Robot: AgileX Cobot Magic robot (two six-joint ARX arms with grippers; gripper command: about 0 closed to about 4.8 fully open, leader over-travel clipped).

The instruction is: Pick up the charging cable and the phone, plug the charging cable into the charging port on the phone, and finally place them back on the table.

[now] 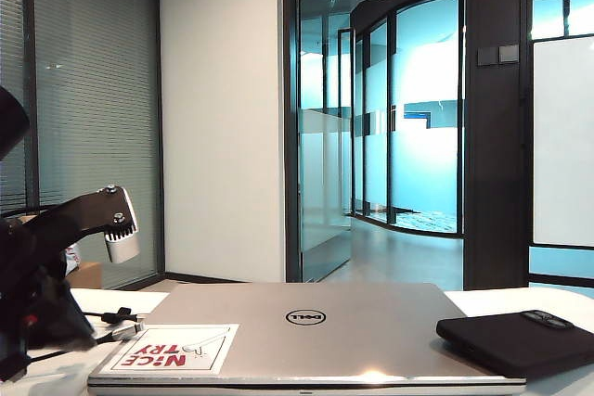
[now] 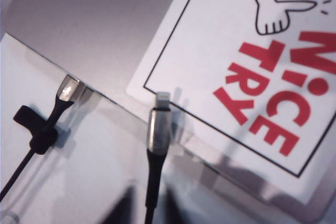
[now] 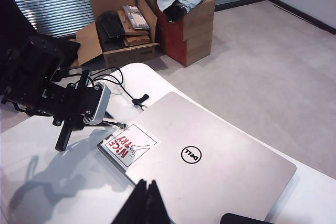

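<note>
The big white table [image 3: 47, 182] is holding everything. A silver laptop [image 1: 316, 331] is lying shut in the middle of it, with a red and white sticker [image 1: 172, 348] sitting on its near left corner. The black phone [image 1: 520, 340] is lying flat on the right side of the table, just beside the laptop's right edge and maybe leaning on it a little. The left gripper [image 3: 105, 121] is reaching down at the laptop's left edge, close to the sticker. Its fingers are showing only as dark blurs in the left wrist view, so I cannot tell if they are squeezing anything. The charging cable [image 2: 152, 182] is running right between them, and its small silver plug [image 2: 159, 124] is pointing at the laptop's edge. Another silver plug [image 2: 68, 88] with a black tie is lying just beside it, touching the laptop's side. The right gripper [image 3: 149, 203] is hanging in the air back from the near edge of the laptop, pressed tight together and holding nothing.
</note>
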